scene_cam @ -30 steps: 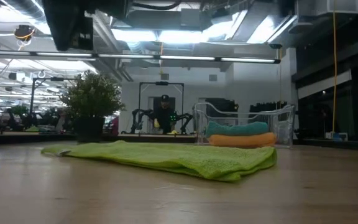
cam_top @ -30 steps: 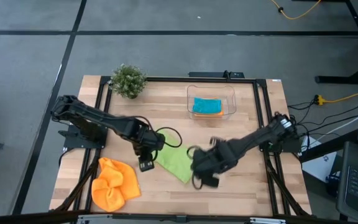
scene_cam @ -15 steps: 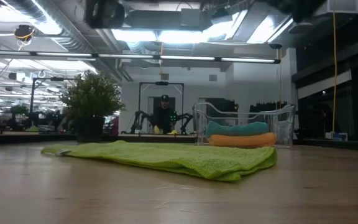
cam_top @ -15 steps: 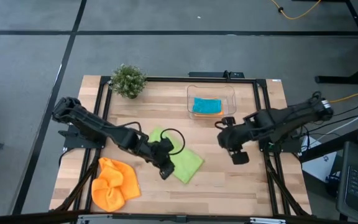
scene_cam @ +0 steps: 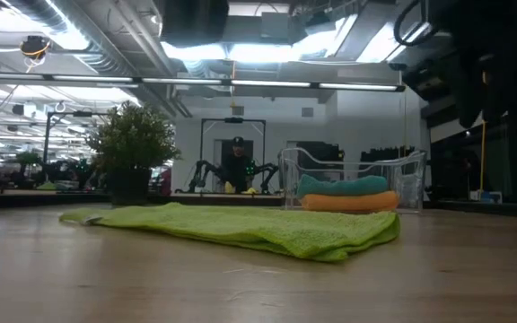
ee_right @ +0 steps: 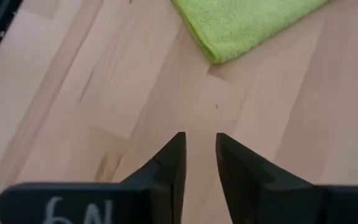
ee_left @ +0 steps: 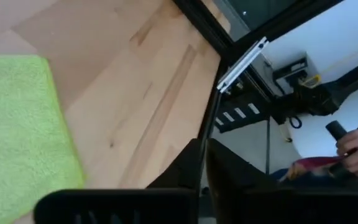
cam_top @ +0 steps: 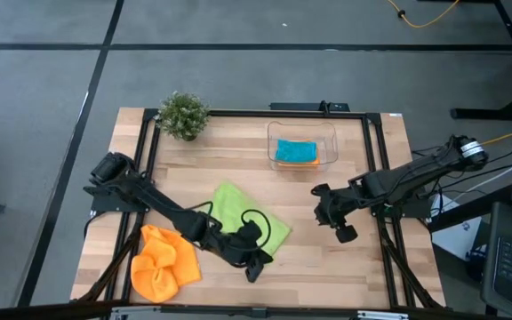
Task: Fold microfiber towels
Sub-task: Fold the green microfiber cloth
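Got a little potted plant (cam_top: 184, 115) sitting at the table's (cam_top: 363, 267) far left corner, and my clear plastic tub (cam_top: 302, 146) near the far edge, right of centre.

The only writing that can be read is on the dark plastic body of the right pincer (ee_right: 199, 163), in the right wrist view: hand-drawn white marks that look like "6N" or, turned around, "N9". I cannot tell which way they should be read. No other label, brand or sign can be read anywhere else.
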Tool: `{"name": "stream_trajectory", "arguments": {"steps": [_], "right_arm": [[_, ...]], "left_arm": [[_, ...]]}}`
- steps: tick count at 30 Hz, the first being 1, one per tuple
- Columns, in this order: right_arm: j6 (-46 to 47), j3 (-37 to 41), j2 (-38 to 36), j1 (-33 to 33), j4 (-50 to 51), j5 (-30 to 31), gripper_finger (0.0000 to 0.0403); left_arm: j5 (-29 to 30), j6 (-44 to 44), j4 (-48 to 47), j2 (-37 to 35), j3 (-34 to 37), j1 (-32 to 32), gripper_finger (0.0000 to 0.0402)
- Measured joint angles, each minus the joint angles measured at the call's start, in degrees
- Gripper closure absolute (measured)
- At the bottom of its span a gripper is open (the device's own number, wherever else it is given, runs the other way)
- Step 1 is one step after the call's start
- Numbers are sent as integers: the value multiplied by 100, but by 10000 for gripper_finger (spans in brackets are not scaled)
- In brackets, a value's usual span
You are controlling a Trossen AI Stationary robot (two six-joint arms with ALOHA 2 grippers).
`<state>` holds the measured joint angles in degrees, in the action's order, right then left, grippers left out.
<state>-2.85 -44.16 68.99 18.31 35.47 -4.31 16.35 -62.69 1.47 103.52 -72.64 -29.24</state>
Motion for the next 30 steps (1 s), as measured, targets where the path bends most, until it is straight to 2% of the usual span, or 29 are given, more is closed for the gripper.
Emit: {"name": "stream_trajectory", "arguments": {"steps": [4,7,11,14,17,21,26,30], "right_arm": [[146,50,0,1,-251,4,313],[160,48,-15,2,-391,9,313],[261,48,-14,-2,-670,13,313],[422,48,-13,-2,-855,73,313],[645,48,-13,-7,-873,135,311],[812,48,-13,-7,-829,134,289],[881,48,-10,-7,-832,133,222],[879,48,-9,-7,-849,214,160]], "left_arm": [[35,-6,-47,260,-477,-29,399],[105,389,-249,589,-1293,-22,398],[294,1041,-1599,1047,-2457,-19,401],[305,949,-2918,1221,-3029,-19,396],[179,469,-3525,1218,-3158,30,388],[-3,339,-3516,1225,-3156,95,379],[-85,159,-3513,1218,-3127,233,361],[-354,21,-3594,1218,-3125,376,324]]}}
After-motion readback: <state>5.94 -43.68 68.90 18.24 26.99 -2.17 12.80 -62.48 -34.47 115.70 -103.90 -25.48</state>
